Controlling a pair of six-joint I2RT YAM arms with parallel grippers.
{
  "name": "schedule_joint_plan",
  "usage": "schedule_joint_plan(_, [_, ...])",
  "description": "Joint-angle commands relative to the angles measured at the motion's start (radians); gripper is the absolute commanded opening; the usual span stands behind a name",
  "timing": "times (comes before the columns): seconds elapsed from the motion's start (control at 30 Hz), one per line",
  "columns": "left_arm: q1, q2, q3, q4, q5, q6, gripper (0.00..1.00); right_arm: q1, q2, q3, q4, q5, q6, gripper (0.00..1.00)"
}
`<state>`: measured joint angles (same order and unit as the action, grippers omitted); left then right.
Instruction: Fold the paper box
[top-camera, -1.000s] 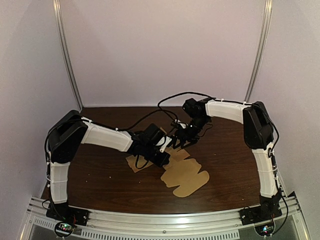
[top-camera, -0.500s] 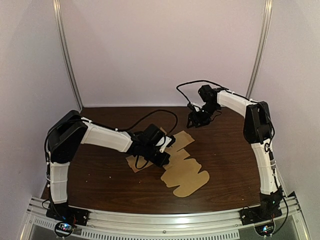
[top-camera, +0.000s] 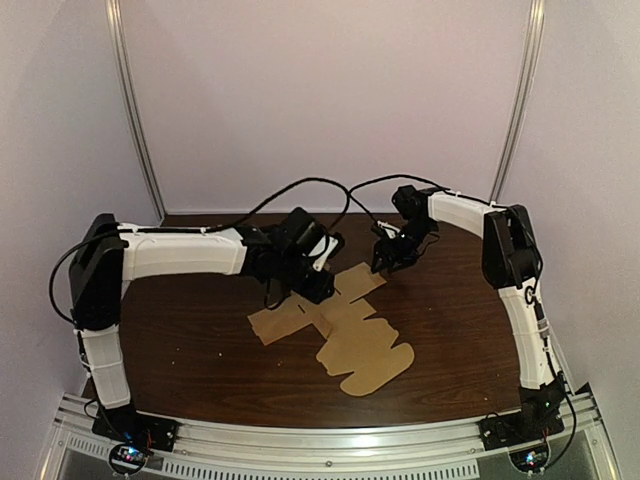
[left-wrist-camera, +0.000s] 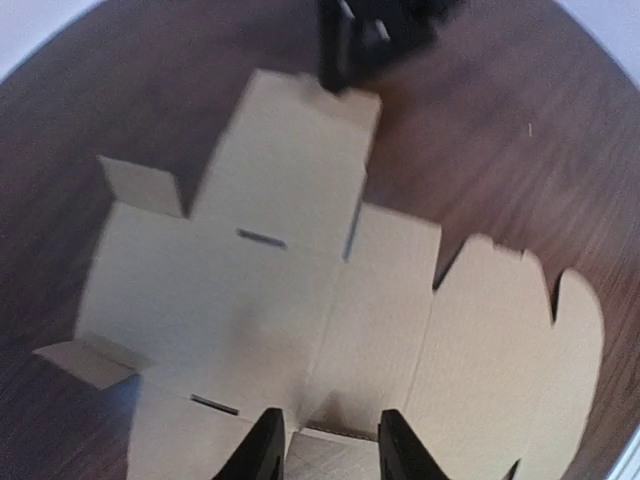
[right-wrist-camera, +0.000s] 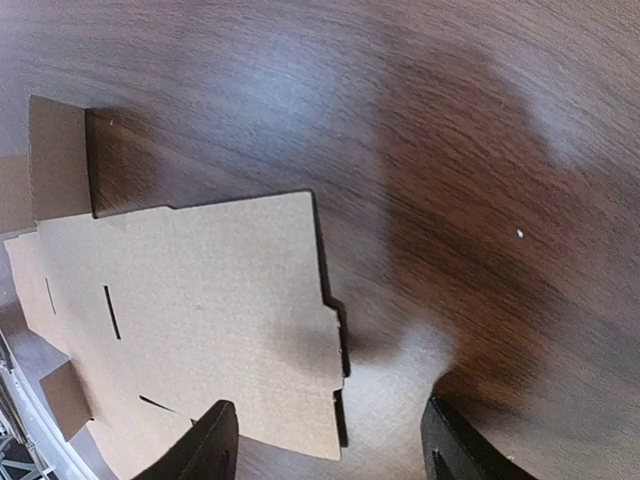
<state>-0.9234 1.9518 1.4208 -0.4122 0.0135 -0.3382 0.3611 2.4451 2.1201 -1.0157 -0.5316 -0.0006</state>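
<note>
Left claw (left-wrist-camera: 327, 430) hangs open over the flat cardboard box (top-camera: 365, 350), centre frame; right claw (right-wrist-camera: 325, 430) open at its upper edge.

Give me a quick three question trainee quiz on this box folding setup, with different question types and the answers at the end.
1. True or false: the paper box is already folded into a closed cube.
2. Multiple choice: what is the right gripper holding? A) a box flap B) nothing C) a cable
3. Fill in the blank: the box rests on a dark ___ table.

Key: 1 false, it lies opened out as a flat blank. 2 B, its fingers are spread with nothing between them. 3 wood.
</note>
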Motion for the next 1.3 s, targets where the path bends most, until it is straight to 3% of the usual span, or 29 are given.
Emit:
schedule_joint_plan(0.0, [0.043, -0.095, 0.175, -0.2, -0.319, -0.097, 0.41, -0.012, -0.063, -0.025, -0.016, -0.001, 0.001, 0.64])
schedule_joint_plan(0.1, [0.116, -0.063, 0.225, -0.36, -0.392, -0.262, 0.45, -0.012, -0.102, -0.05, -0.011, -0.003, 0.001, 0.64])
schedule_joint_plan(0.27, [0.252, -0.006, 0.167, -0.382, -0.188, -0.486, 0.39, -0.012, -0.164, -0.102, -0.001, -0.013, 0.001, 0.64])
schedule_joint_plan(0.57, [0.263, 0.055, 0.111, -0.222, -0.086, -0.599, 0.44, -0.011, -0.222, -0.142, -0.003, -0.019, -0.009, 0.65])
schedule_joint_plan(0.93, [0.28, 0.122, 0.103, -0.156, -0.059, -0.674, 0.43, -0.007, -0.251, -0.193, 0.015, -0.034, -0.009, 0.65])
schedule_joint_plan(1.27, [0.3, 0.191, 0.143, -0.111, -0.043, -0.696, 0.24, 0.005, -0.296, -0.255, 0.016, -0.04, -0.013, 0.65])
